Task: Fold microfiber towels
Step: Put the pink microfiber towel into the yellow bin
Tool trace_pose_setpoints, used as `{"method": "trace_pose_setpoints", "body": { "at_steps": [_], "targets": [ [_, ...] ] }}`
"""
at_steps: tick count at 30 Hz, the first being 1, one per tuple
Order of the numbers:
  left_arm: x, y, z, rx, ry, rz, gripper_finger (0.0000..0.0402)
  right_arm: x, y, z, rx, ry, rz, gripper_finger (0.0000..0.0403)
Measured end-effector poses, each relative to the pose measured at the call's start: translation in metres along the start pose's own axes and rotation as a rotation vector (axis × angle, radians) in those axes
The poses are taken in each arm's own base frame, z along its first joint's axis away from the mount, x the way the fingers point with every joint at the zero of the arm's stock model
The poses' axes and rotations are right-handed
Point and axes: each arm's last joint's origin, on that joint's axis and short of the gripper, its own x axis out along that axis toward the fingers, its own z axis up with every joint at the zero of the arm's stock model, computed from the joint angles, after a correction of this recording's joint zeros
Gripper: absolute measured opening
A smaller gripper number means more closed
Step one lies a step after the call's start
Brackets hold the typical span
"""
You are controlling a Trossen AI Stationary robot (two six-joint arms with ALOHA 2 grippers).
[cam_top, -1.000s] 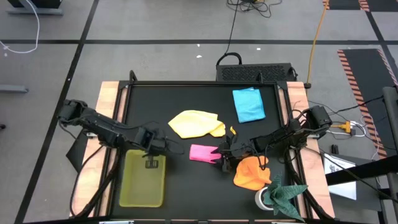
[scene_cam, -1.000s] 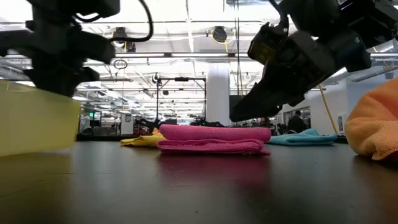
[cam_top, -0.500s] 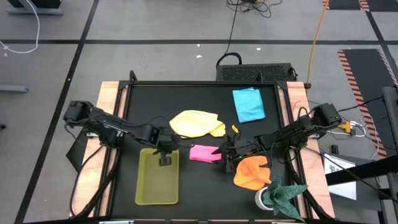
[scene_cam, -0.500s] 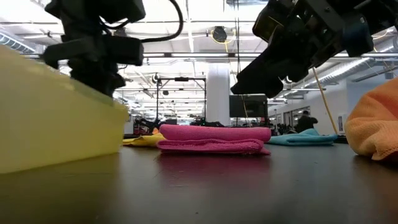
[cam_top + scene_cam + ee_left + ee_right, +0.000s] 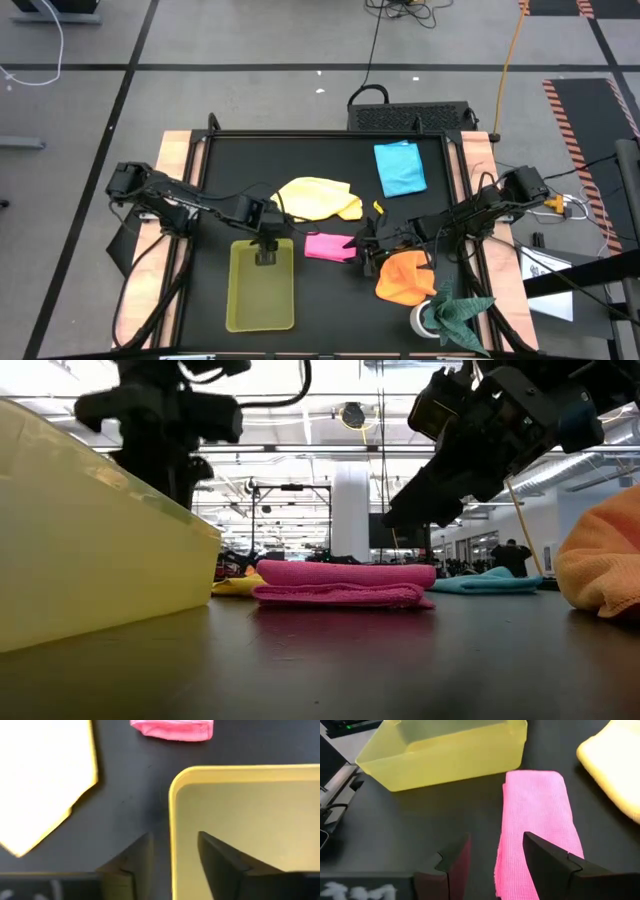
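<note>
The pink towel (image 5: 325, 245) lies folded into a narrow strip at mid-table. The yellow towel (image 5: 315, 198) lies bunched beyond it. The blue towel (image 5: 400, 168) lies flat at the far right, and the orange towel (image 5: 403, 277) sits crumpled at the near right. My left gripper (image 5: 175, 840) points down, open. Its fingers stand on either side of the far rim (image 5: 172, 795) of the yellow-green tray (image 5: 232, 290), one inside and one outside, with a gap on each side. My right gripper (image 5: 496, 837) hangs open, slanting above the pink towel's right end (image 5: 540, 805).
A green plant in a white pot stands at the near right corner beside the orange towel. The tray stands on the table just left of the pink towel. Wooden rails (image 5: 175, 180) border the black mat on both sides.
The tray has slid along the table toward the right, closer to the pink towel, with my left gripper travelling at its far rim. My right gripper has risen a little above the pink towel.
</note>
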Motion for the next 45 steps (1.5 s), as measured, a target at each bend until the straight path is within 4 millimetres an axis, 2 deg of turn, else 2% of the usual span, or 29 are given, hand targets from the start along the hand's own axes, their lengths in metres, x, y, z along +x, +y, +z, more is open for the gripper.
{"method": "trace_pose_setpoints", "body": {
  "at_steps": [2, 5, 9, 12, 15, 20, 26, 31, 38, 41, 45],
  "targets": [
    [-0.013, -0.001, 0.008, 0.0, -0.019, 0.013, 0.0189, 0.0, 0.0, -0.001, 0.006, 0.011, -0.004, 0.0173],
    [-0.03, -0.004, 0.028, 0.01, -0.164, 0.029, 0.0212, 0.0, 0.002, -0.004, 0.02, 0.029, -0.008, 0.0173],
    [-0.034, -0.002, 0.054, 0.046, -0.399, 0.02, 0.0218, -0.003, 0.014, -0.011, 0.028, 0.045, 0.027, 0.0173],
    [-0.02, 0.005, 0.069, 0.055, -0.467, 0.039, 0.0213, -0.006, 0.026, -0.022, 0.014, 0.05, 0.016, 0.0173],
    [0.007, 0.013, 0.084, 0.062, -0.487, 0.024, 0.0206, -0.011, 0.038, -0.034, 0.0, 0.056, 0.01, 0.0173],
    [0.058, 0.022, 0.088, 0.065, -0.371, -0.02, 0.0204, -0.018, 0.054, -0.044, -0.047, 0.023, 0.027, 0.0173],
    [0.091, 0.027, 0.087, 0.047, -0.296, -0.022, 0.0203, -0.02, 0.062, -0.041, -0.095, -0.034, 0.058, 0.0173],
    [0.099, 0.025, 0.087, 0.06, -0.283, -0.081, 0.0202, -0.02, 0.062, -0.041, -0.097, -0.034, 0.058, 0.0173],
    [0.099, 0.025, 0.086, 0.05, -0.267, -0.15, 0.02, -0.02, 0.062, -0.041, -0.096, -0.035, 0.059, 0.0173],
    [0.103, 0.024, 0.085, 0.048, -0.254, -0.204, 0.0176, -0.02, 0.062, -0.041, -0.096, -0.034, 0.059, 0.0173],
    [0.107, 0.024, 0.085, 0.054, -0.249, -0.225, 0.0111, -0.02, 0.062, -0.041, -0.096, -0.035, 0.06, 0.0173]
  ]
}}
